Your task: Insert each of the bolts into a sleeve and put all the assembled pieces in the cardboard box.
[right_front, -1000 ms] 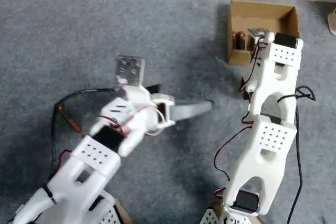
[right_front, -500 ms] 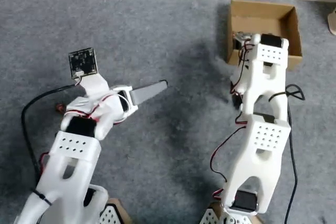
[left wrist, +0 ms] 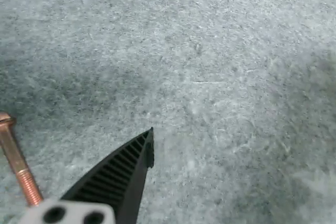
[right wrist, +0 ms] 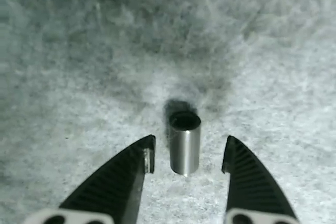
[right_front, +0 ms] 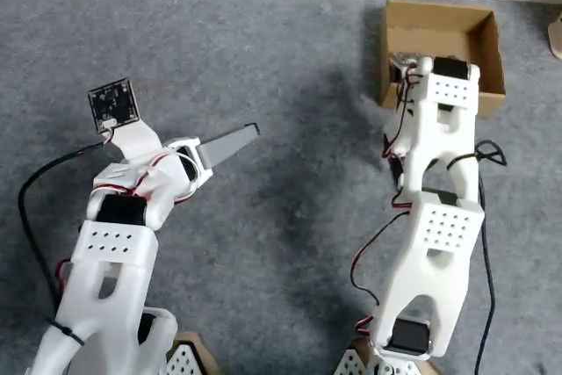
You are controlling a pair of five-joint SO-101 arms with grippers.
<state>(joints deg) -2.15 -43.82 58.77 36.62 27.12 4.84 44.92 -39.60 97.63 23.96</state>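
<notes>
A silver metal sleeve (right wrist: 185,142) lies on its side on the grey carpet, an open end facing the far side. My right gripper (right wrist: 190,140) is open, with one black finger on each side of the sleeve and neither touching it. In the high view the right arm (right_front: 443,94) hangs over the near edge of the cardboard box (right_front: 436,11) and hides that gripper. My left gripper (right_front: 251,132) is wide open and holds nothing, its tip (left wrist: 149,136) over bare carpet. A copper bolt (left wrist: 18,169) lies on the carpet beside the left gripper's base.
Grey carpet (right_front: 290,68) covers the whole table. The box sits at the far right, with the right arm across its near wall. A wide stretch of carpet separates the two arms. Wires trail from both arms.
The left arm has swung back to the left, taking its open gripper away from the middle of the carpet. The right arm has shifted slightly left at the box's near edge.
</notes>
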